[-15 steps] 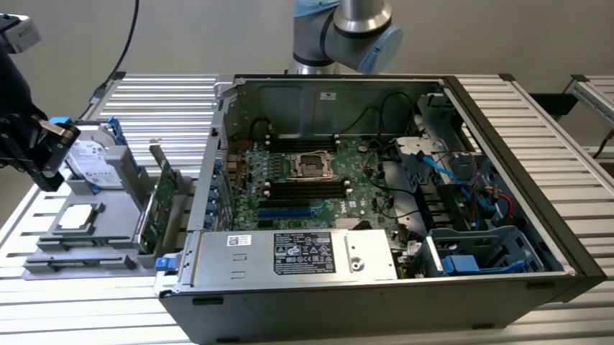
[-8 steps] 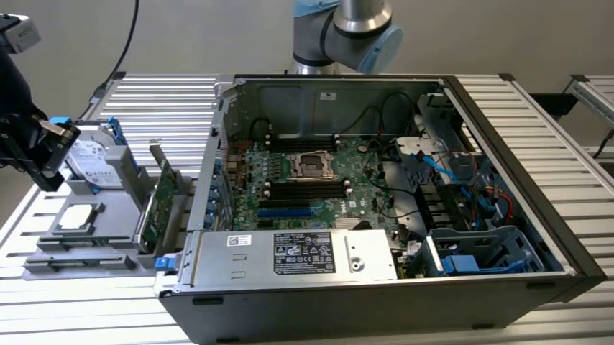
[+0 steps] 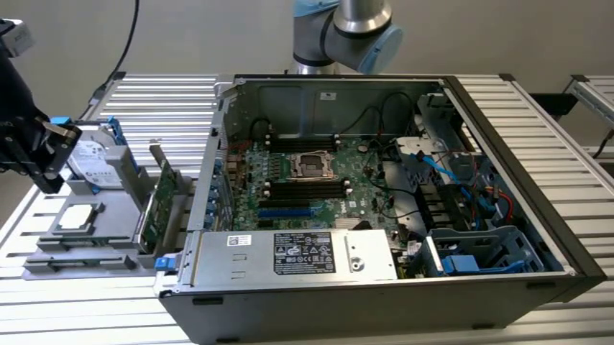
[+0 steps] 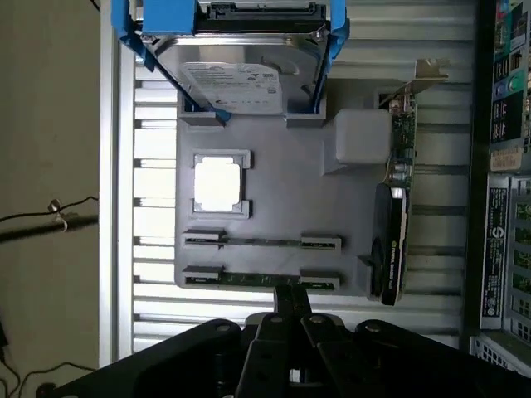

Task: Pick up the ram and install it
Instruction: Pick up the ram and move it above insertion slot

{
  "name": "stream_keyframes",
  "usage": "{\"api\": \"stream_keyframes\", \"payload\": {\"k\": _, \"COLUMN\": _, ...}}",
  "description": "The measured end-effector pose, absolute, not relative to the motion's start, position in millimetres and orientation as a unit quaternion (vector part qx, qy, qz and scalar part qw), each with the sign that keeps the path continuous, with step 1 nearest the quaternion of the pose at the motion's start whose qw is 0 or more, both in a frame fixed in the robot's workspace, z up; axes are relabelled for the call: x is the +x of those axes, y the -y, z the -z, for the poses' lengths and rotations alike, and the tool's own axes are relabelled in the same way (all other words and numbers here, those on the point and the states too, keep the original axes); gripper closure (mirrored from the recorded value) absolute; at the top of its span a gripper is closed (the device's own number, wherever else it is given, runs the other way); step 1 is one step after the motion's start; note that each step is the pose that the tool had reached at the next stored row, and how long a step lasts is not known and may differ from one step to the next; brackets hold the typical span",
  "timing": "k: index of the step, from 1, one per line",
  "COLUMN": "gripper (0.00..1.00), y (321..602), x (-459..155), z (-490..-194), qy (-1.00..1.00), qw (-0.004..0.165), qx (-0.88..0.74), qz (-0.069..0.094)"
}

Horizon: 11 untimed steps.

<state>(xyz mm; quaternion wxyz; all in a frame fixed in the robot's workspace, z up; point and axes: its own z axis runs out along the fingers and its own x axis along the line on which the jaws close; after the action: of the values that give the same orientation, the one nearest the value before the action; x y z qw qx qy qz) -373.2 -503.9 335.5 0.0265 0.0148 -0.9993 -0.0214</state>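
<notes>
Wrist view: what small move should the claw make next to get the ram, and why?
Probably lower the claw straight down toward the nearer ram stick. The claw hangs above the grey holder, roughly over the middle of that stick, which lies seated in its slots and is not yet picked up.

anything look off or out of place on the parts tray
Nothing stands out. On the tray, both ram sticks lie straight in their holders, the cpu sits square in its pocket, the card stands on edge, and the drive rests in its blue bracket.
</notes>
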Motion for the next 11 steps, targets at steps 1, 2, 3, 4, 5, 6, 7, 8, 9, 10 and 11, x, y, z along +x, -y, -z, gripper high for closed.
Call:
{"api": "stream_keyframes", "payload": {"k": 1, "gripper": 0.89, "y": 503.9, "x": -373.2, "z": -334.8, "qy": 0.999, "qw": 0.027, "qx": 0.024, "qz": 0.021}}
{"api": "stream_keyframes", "payload": {"k": 2, "gripper": 0.89, "y": 503.9, "x": -373.2, "z": -333.8, "qy": 0.999, "qw": 0.027, "qx": 0.034, "qz": 0.021}}
{"api": "stream_keyframes", "payload": {"k": 3, "gripper": 0.89, "y": 503.9, "x": -373.2, "z": -333.1, "qy": 0.999, "qw": 0.027, "qx": 0.043, "qz": 0.021}}
{"api": "stream_keyframes", "payload": {"k": 4, "gripper": 0.89, "y": 504.0, "x": -373.2, "z": -332.3, "qy": 0.998, "qw": 0.027, "qx": 0.052, "qz": 0.021}}
{"api": "stream_keyframes", "payload": {"k": 5, "gripper": 0.89, "y": 504.0, "x": -373.1, "z": -331.4, "qy": 0.998, "qw": 0.027, "qx": 0.061, "qz": 0.021}}
{"api": "stream_keyframes", "payload": {"k": 6, "gripper": 0.89, "y": 504.0, "x": -373.1, "z": -330.6, "qy": 0.997, "qw": 0.028, "qx": 0.07, "qz": 0.02}}
{"api": "stream_keyframes", "payload": {"k": 7, "gripper": 0.89, "y": 504.0, "x": -373.1, "z": -329.9, "qy": 0.996, "qw": 0.028, "qx": 0.079, "qz": 0.02}}
{"api": "stream_keyframes", "payload": {"k": 8, "gripper": 0.89, "y": 503.9, "x": -373.2, "z": -329.1, "qy": 0.996, "qw": 0.028, "qx": 0.088, "qz": 0.02}}
{"api": "stream_keyframes", "payload": {"k": 9, "gripper": 0.89, "y": 504.0, "x": -373.2, "z": -328.5, "qy": 0.995, "qw": 0.028, "qx": 0.097, "qz": 0.019}}
{"api": "stream_keyframes", "payload": {"k": 10, "gripper": 0.89, "y": 503.9, "x": -373.2, "z": -327.8, "qy": 0.994, "qw": 0.028, "qx": 0.106, "qz": 0.019}}
{"api": "stream_keyframes", "payload": {"k": 11, "gripper": 0.89, "y": 503.9, "x": -373.2, "z": -327.0, "qy": 0.993, "qw": 0.028, "qx": 0.115, "qz": 0.019}}
